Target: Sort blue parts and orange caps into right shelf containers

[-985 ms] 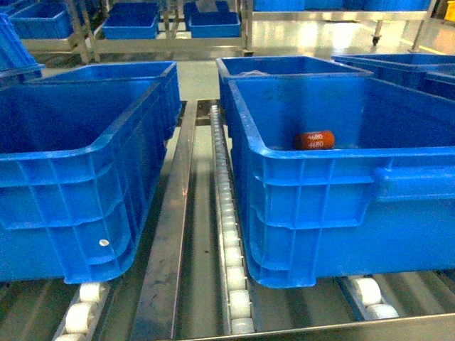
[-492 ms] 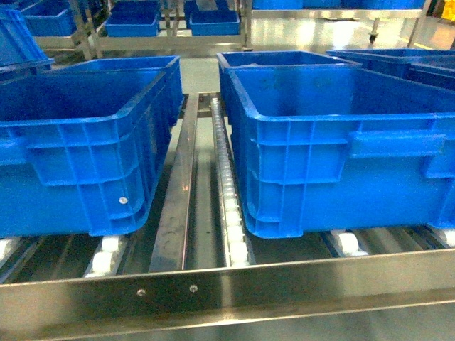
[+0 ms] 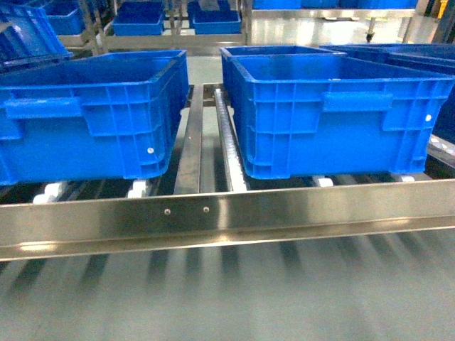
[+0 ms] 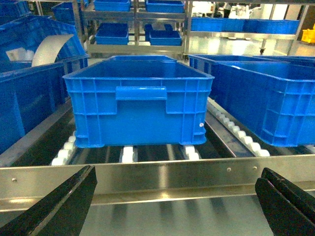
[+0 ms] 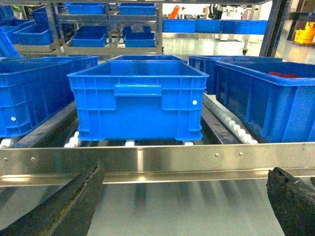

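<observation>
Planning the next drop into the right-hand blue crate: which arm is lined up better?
Right, probably: the right tool faces the right crate squarely, while the left tool faces the left crate. Both tools are open and empty.

A glossy pale floor (image 3: 320, 32) lay far behind, reflecting light. A yellow cart-like object (image 5: 305, 34) stood at the far right. A curved white sheet (image 4: 51, 49) leaned at the far left.

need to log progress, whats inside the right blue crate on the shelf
From here the right blue crate shows only its front wall, rim and a strip of bare far inner wall. Its floor is hidden, so any contents cannot be seen.
</observation>
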Controlling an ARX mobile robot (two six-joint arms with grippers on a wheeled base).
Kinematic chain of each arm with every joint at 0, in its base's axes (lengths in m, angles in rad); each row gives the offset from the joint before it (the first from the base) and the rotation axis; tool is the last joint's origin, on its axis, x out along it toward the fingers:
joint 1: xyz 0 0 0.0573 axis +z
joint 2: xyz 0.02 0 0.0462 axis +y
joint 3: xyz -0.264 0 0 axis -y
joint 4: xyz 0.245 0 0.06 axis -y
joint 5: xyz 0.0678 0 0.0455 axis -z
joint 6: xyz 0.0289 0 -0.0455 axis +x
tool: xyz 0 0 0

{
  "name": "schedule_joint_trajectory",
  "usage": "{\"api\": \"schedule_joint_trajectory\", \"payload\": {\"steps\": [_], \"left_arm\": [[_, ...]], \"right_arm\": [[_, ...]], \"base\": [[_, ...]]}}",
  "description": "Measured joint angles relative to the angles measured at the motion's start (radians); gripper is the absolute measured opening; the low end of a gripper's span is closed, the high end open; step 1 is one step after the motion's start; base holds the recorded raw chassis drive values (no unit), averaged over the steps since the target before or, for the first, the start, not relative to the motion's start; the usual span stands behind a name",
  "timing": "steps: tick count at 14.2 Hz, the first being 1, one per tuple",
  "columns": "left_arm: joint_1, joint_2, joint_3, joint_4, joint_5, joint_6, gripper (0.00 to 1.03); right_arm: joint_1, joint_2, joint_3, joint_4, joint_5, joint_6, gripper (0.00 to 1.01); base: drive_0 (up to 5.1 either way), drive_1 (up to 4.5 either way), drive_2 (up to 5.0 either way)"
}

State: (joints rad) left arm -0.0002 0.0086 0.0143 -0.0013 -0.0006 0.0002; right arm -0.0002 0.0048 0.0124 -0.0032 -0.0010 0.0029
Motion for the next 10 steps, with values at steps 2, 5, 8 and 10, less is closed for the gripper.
{"api": "schedule_joint_trajectory", "payload": {"steps": [2, 5, 8, 10], "left_arm": [[0.000, 0.000, 0.000, 0.003, 0.001, 0.000, 0.98], [0.000, 0.000, 0.000, -0.002, 0.000, 0.000, 0.98], [0.000, 0.000, 0.000, -0.002, 0.000, 0.000, 0.98], [0.000, 0.000, 0.000, -0.002, 0.000, 0.000, 0.98]], "right_arm": [[0.000, 0.000, 0.000, 0.002, 0.000, 0.000, 0.98], [0.000, 0.000, 0.000, 0.000, 0.000, 0.000, 0.98], [0.000, 0.000, 0.000, 0.000, 0.000, 0.000, 0.98], [0.000, 0.000, 0.000, 0.000, 0.000, 0.000, 0.98]], "base": [[-0.1, -1.18, 1.0], [-0.1, -1.18, 1.0], [0.0, 0.00, 0.0], [0.0, 0.00, 0.0]]}}
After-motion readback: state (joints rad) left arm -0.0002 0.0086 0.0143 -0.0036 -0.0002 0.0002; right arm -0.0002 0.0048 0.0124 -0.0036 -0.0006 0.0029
